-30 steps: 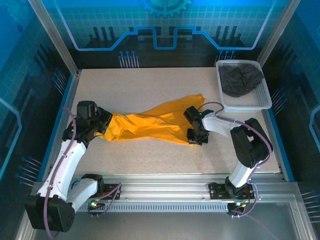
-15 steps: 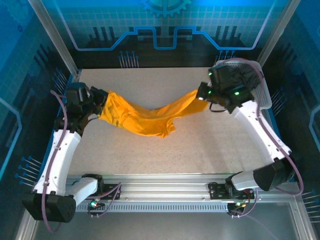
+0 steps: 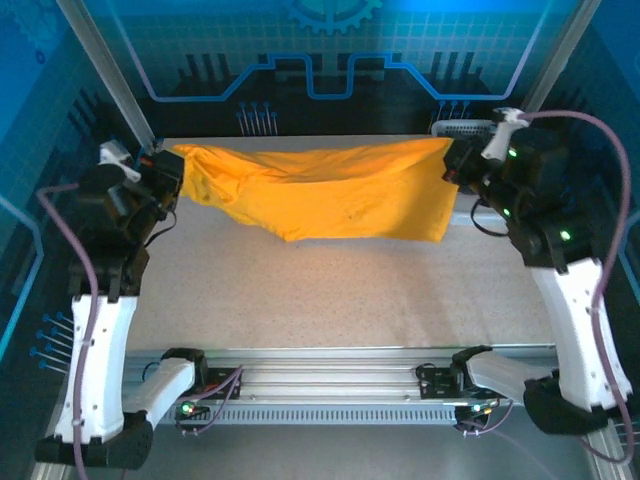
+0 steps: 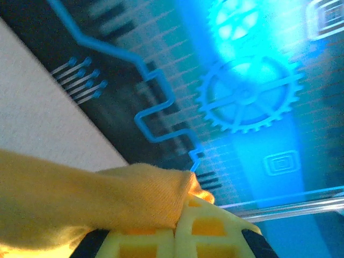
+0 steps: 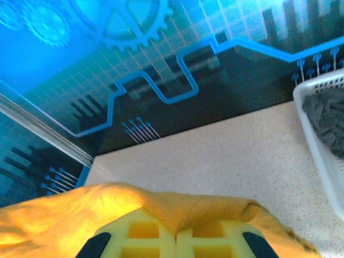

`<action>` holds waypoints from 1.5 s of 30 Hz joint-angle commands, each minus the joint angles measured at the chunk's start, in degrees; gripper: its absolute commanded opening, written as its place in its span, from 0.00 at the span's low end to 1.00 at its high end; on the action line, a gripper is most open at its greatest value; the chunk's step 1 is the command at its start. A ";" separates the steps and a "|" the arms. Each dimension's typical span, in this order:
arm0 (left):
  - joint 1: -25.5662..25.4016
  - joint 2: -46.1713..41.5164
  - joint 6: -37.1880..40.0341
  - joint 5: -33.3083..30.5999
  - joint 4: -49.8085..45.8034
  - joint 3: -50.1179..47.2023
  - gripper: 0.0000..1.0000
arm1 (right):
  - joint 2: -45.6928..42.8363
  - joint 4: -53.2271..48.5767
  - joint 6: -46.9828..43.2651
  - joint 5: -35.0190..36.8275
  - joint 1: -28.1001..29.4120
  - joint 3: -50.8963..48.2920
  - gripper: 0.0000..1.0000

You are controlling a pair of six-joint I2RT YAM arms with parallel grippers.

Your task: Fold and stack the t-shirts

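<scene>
**Orange shirt stretched wide between two clenched tools**

At about 10 o'clock on the tabletop (image 3: 330,300), the left tool (image 3: 166,176) is clamping the left corner of the orange-yellow t-shirt (image 3: 330,192). In the left wrist view, its pale pads are pressing together with a bunched fold of fabric between them.

The shirt is spreading as a wide sheet from 10 o'clock to 2 o'clock along the far side of the tabletop. Its top edge is running nearly taut and its lower edge is sagging toward 6 o'clock. Whether that edge is touching the surface cannot be told.

At about 2 o'clock, the right tool (image 3: 456,166) is gripping the shirt's right corner, fingers closed over the cloth. Just past it, at about 2 o'clock, the white mesh basket (image 5: 317,153) is holding the dark grey t-shirt (image 5: 329,122).
</scene>
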 commanded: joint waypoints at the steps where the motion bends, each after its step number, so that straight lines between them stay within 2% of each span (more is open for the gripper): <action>1: 0.70 -2.81 5.37 -6.24 4.30 6.21 0.00 | -3.36 1.63 -0.41 4.34 -1.07 -1.02 0.00; 6: 0.70 0.48 7.38 -7.83 5.74 10.70 0.00 | 0.59 3.06 0.42 4.17 -2.31 0.39 0.00; 9: 0.70 5.45 5.05 -8.16 6.05 10.77 0.00 | 7.17 3.84 1.44 3.25 -4.12 3.15 0.00; 14: 0.79 20.39 2.91 -7.00 6.65 11.21 0.00 | 24.94 5.64 4.04 -2.28 -9.17 10.49 0.00; 18: 1.34 36.45 3.37 -4.19 11.09 13.33 0.00 | 46.77 -1.65 4.26 -7.89 -11.31 27.82 0.00; 20: 2.28 45.51 3.81 -0.03 12.52 16.79 0.03 | 57.53 -6.31 2.08 -10.30 -11.34 38.82 0.15; 22: 3.47 55.36 3.44 6.12 11.97 22.66 0.24 | 67.34 -11.74 0.35 -10.22 -11.00 49.57 0.36; 23: 3.80 58.57 3.37 8.56 11.42 25.12 0.31 | 70.02 -13.29 -0.25 -10.09 -10.83 52.71 0.43; 24: 3.86 61.13 3.51 9.42 10.08 27.37 0.39 | 72.74 -14.91 -0.71 -9.90 -10.71 55.18 0.49; 26: 3.60 61.96 5.36 9.20 8.79 28.67 0.50 | 73.89 -16.56 -1.27 -9.88 -10.50 55.50 0.56; 27: 3.60 60.89 6.56 8.66 8.11 28.10 0.55 | 72.98 -16.79 -1.42 -9.61 -10.27 53.85 0.57; 30: 3.35 54.49 10.46 6.97 3.56 22.84 0.57 | 64.51 -14.24 -1.66 -8.20 -9.02 40.77 0.58; 35: 0.80 38.14 11.43 2.06 -8.49 2.92 0.56 | 44.36 -3.60 4.43 -6.85 -6.37 7.05 0.57; 37: -1.16 30.85 8.36 1.26 -12.76 -7.70 0.53 | 37.97 -1.64 7.54 -6.74 -5.43 -3.59 0.53; 40: -5.32 21.84 1.51 2.37 -18.57 -21.83 0.50 | 29.23 0.47 11.45 -7.71 -4.02 -17.39 0.52; 45: -13.87 11.44 -6.39 4.88 -24.62 -36.29 0.51 | 19.64 1.09 14.27 -11.71 -2.19 -31.47 0.53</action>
